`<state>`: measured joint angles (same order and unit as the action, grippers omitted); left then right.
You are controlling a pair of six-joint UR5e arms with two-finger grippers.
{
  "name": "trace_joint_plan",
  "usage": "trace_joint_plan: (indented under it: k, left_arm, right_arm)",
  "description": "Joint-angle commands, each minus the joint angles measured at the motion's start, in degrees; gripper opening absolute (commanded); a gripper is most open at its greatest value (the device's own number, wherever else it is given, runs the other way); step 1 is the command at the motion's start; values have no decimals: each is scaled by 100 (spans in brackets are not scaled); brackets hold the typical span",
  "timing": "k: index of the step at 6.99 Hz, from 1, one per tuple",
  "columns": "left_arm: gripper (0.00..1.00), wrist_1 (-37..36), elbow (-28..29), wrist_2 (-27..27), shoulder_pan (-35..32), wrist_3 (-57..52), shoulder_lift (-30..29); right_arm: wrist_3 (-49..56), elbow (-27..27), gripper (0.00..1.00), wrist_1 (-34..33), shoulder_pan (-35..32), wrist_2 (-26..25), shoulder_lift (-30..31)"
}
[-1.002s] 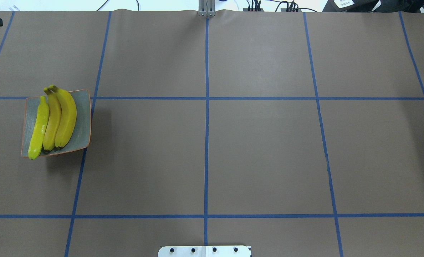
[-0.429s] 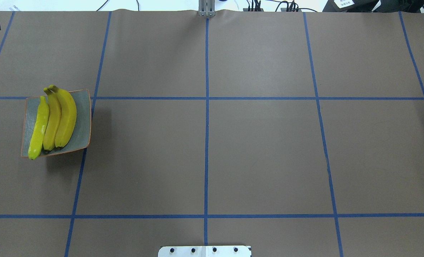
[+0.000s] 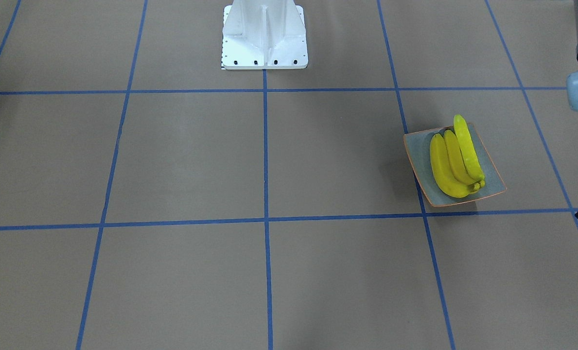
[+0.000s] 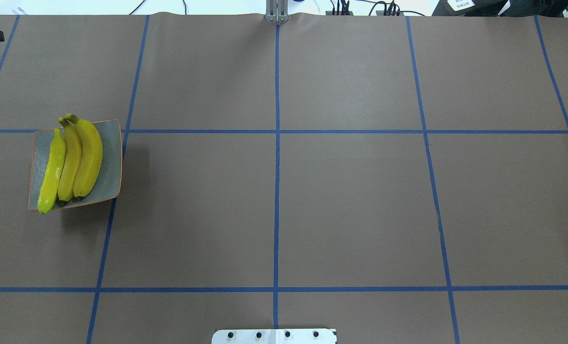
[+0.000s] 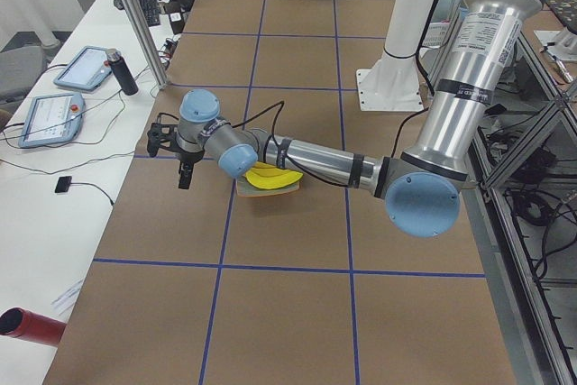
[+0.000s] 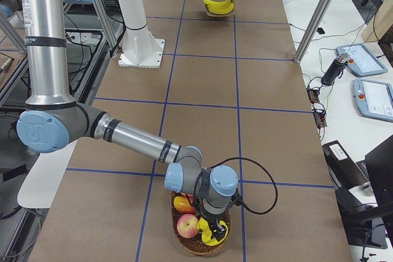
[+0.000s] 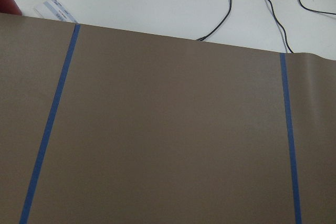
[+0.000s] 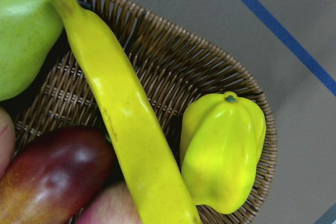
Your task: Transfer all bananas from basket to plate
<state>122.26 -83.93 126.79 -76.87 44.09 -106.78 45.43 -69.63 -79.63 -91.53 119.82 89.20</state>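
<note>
Wicker basket [image 8: 220, 77] holds the last banana [image 8: 126, 124]; right gripper [image 6: 215, 230] hangs straight over basket, likely lining up that pick. Three bananas [image 4: 73, 160] on plate [image 4: 111, 157], far from basket; left gripper [image 5: 183, 167] idle there, out of the way. Jaws, left arm: spread wide open; right arm: cannot tell if spread or pressed together

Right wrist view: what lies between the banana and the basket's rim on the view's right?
A ribbed yellow fruit lies there, inside the basket, beside the banana; the right wrist view shows it.
</note>
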Motion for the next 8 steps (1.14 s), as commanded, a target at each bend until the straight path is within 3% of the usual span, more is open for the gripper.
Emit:
trace_joint_plan:
  k: [1, 8]
  left_arm:
    - [100, 0, 0, -6, 5, 3, -18]
    - [100, 0, 17, 3, 23, -6, -18]
  right_arm:
    - [1, 37, 98, 0, 4, 42, 27]
    - [27, 72, 94, 0, 223, 121, 9]
